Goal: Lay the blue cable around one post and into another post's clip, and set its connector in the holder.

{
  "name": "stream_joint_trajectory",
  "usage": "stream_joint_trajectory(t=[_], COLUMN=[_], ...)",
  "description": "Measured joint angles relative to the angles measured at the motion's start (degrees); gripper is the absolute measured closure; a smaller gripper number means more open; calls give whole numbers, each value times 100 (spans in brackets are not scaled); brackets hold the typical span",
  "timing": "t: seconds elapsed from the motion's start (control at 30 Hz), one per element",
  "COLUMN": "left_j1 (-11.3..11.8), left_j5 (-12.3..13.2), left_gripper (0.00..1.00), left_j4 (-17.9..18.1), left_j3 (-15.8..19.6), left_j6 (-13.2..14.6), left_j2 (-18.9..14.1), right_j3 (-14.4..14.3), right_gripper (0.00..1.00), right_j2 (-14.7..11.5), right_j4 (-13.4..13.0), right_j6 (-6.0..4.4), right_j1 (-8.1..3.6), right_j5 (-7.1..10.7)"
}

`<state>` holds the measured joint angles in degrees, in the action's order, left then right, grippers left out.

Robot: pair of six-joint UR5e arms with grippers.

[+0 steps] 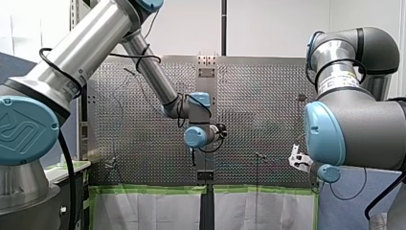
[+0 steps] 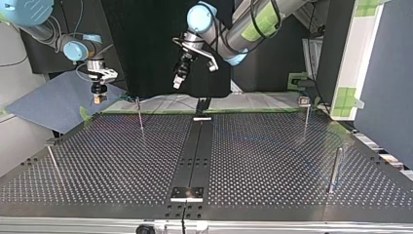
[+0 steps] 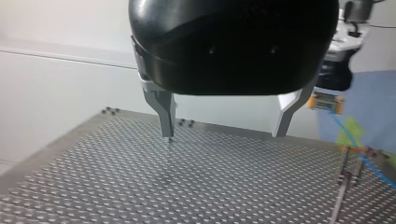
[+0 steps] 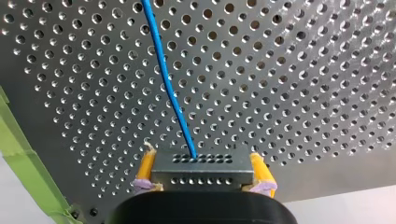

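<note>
Top view's left shows my right gripper point(image 2: 99, 97) above the perforated metal table's point(image 2: 272, 161) far edge, its yellow pads clamped on the grey rectangular connector point(image 4: 201, 170), from which the thin blue cable point(image 4: 168, 79) trails away. Further right, my left gripper point(image 2: 178, 84) hangs spread wide, empty.

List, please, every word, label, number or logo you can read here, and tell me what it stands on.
Nothing reads clearly.
White sticker on my right arm: print too small to read.
Blue joint cap on my left arm: raised logo, letters not legible.
Connector in my right tool: only rows of holes, no text.
</note>
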<state>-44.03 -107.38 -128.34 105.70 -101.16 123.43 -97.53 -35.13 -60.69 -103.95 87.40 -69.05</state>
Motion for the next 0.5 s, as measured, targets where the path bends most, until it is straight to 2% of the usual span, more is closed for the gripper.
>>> stream_joint_trajectory(t=[0.37, 0.5], left_j1=[30, 56], left_j5=[73, 37], left_gripper=[0, 0], left_j4=[579, 639], left_j3=[586, 792], left_j6=[-20, 5], left_j2=[-586, -790], right_j3=[0, 0], right_gripper=[100, 100], right_j2=[-1, -1], right_j4=[19, 14], right_j6=[-80, -82], right_j1=[-3, 9], right_j5=[-85, -97])
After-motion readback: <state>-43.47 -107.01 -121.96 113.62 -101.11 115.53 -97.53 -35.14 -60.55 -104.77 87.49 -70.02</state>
